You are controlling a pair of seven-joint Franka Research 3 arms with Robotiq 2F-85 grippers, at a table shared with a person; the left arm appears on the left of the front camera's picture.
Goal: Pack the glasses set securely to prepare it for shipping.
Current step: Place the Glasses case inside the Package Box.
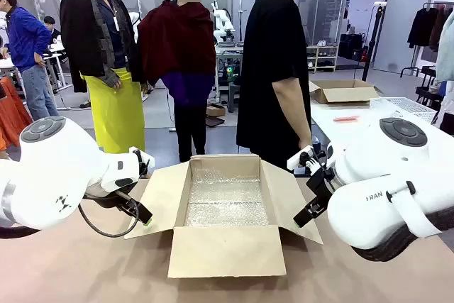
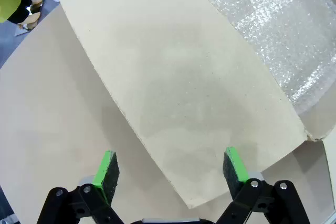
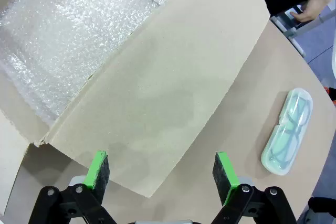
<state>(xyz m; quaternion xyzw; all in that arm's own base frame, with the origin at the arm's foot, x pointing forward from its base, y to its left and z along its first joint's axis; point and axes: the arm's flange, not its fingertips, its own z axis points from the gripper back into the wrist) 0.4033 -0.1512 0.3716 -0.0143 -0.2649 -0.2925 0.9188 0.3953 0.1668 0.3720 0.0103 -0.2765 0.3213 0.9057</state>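
Right wrist view: bare table (image 3: 247, 129) separates flap edge (image 3: 209, 98) from case (image 3: 287, 131).

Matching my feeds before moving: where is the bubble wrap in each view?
Front view: bubble wrap at centre, lining the cardboard box.
Left wrist view: upper right, beyond the left flap.
Right wrist view: upper left, beyond the right flap.
Shared landmark: the open cardboard box.

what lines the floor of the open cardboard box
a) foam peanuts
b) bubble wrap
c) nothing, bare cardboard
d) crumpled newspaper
b: a clear, shiny sheet of bubble wrap covers the floor of the cardboard box, and both wrist views show it too.
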